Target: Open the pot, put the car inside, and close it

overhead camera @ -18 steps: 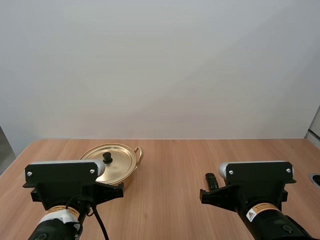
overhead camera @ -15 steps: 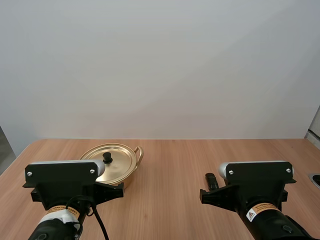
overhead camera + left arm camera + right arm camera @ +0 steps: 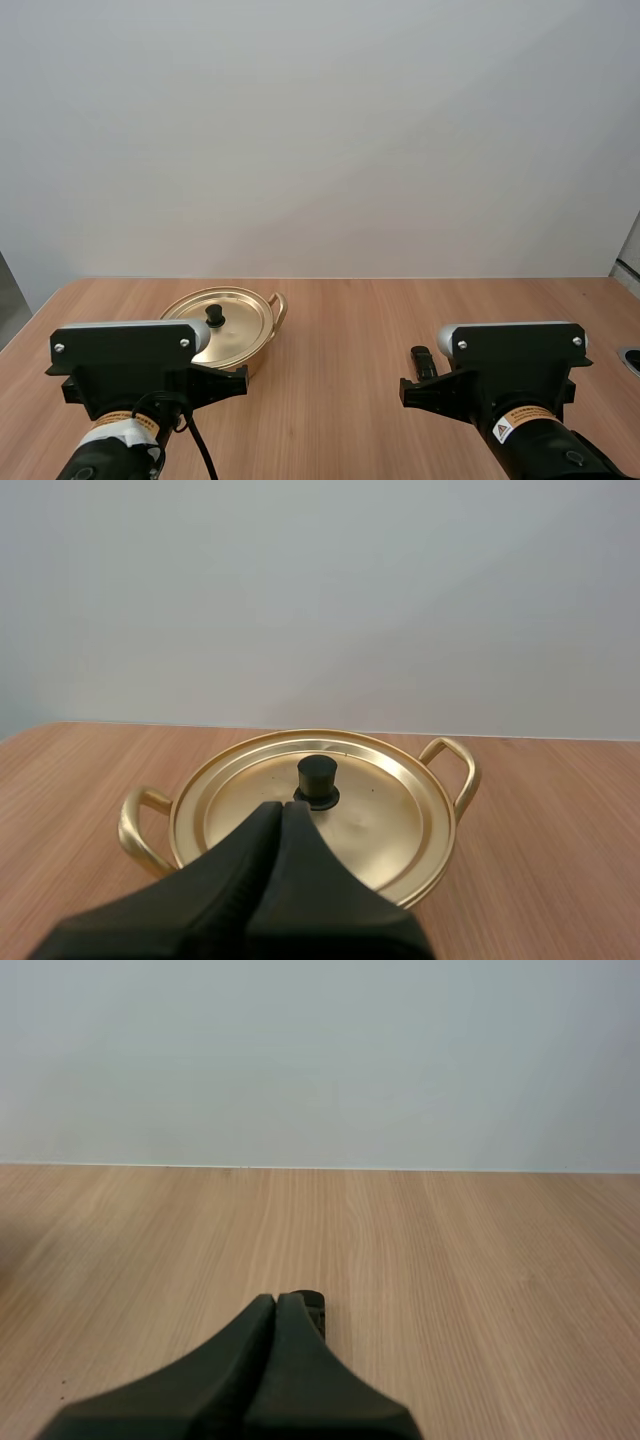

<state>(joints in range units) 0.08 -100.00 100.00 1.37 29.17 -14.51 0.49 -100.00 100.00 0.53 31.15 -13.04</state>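
Left gripper [image 3: 283,808]: fingers pressed together in one dark wedge, holding nothing. Right gripper [image 3: 277,1300]: same, closed and empty.

Past the right tip and partly hidden behind it is a small, low black object [image 3: 314,1315] lying on the light wooden table [image 3: 480,1260]. It's presumably the car, but I can't tell the shape.

Beyond the left tip, almost dead ahead, is the short black round knob [image 3: 317,779]. It sits in the centre of the shallow gold metal lid [image 3: 385,815]. The lid is seated on the gold two-handled pot [image 3: 127,830], with one handle out to each side of the tip. The pot is unopened and nothing is done yet.

Risks, nearest first:
- Both sets of fingers are closed, still held up short of their targets. Going all the way in before opening would ram them: the right tip shoves the black object away (if it has wheels, it rolls), and the left tip bumps the knob and slides the pot.
- The black object is small and flat to the table, so fingers coming down around it may scrape the wood or pinch only an edge.
- The knob is small and looks smooth. An off-centre pinch could slip or tilt the lid.
- The pot looks thin and light, so a lid that sticks could drag it along or lift it.
- The pot is well off to the left of the right gripper. With the lid held above it, the arms may crowd each other at the drop.
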